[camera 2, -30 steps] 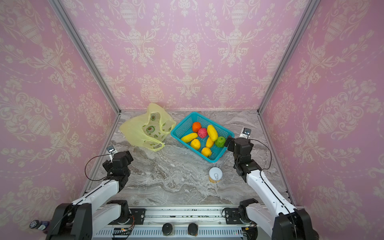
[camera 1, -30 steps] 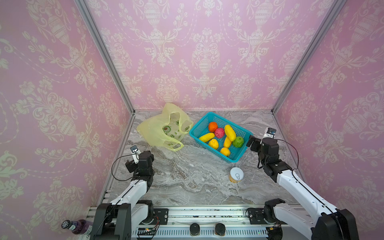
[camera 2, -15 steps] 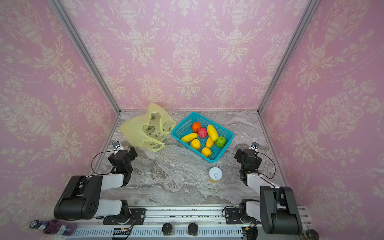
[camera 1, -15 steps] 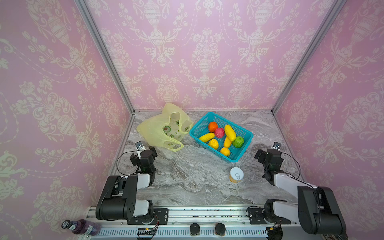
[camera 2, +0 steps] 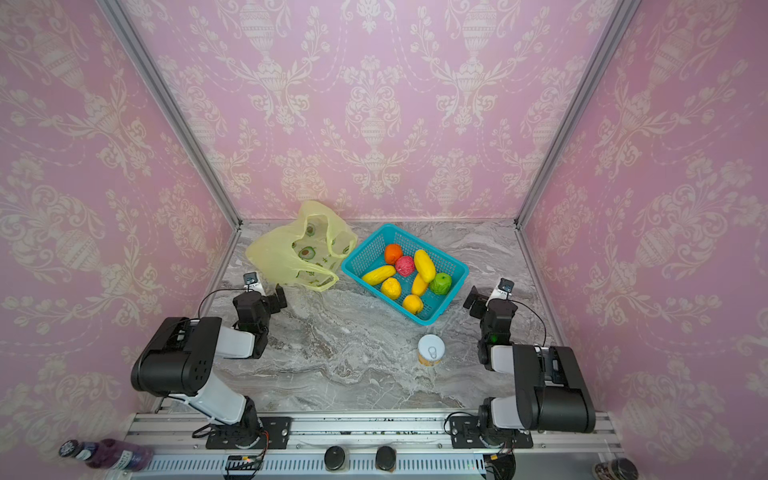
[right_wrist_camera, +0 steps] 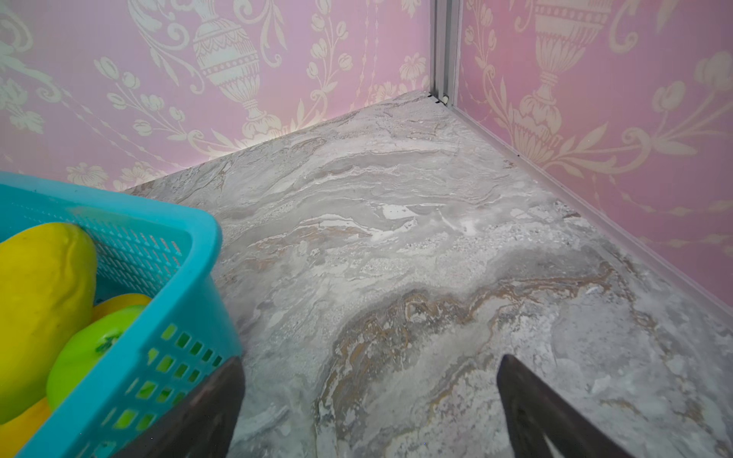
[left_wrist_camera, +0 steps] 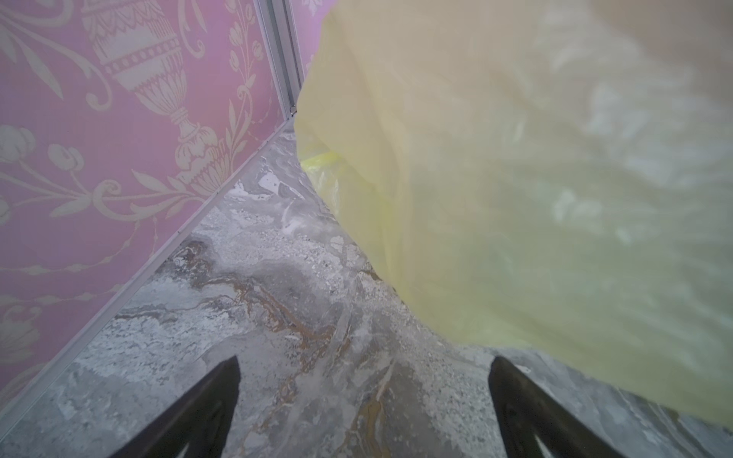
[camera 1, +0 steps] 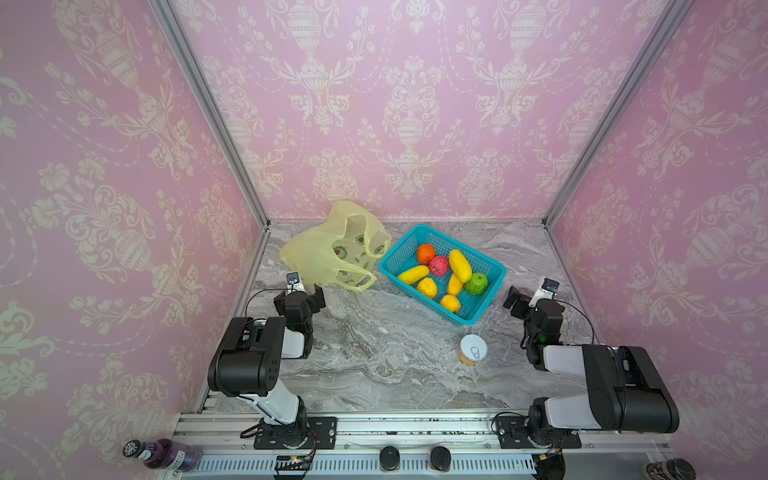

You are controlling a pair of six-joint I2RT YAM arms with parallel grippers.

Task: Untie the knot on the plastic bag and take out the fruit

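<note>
— Plastic bag (camera 1: pixel 328 253): where does it lie?
— At eleven o'clock on the worktop (camera 1: pixel 374 361), slumped near the back wall, its handle loops (camera 1: pixel 368 282) gaping loose
— And the fruit (camera 1: pixel 440 270)?
— Eight pieces in the teal basket (camera 1: pixel 400 255) at one o'clock, just beside the bag. A white-lidded can (camera 1: pixel 473 351) stands apart at four o'clock
— The left jaws?
— Released, spread wide and empty at nine o'clock, with the bag's edge just beside one finger (left_wrist_camera: pixel 515 396)
— The right jaws?
— Released too, holding nothing, at three o'clock over bare worktop, near the basket's corner
</note>
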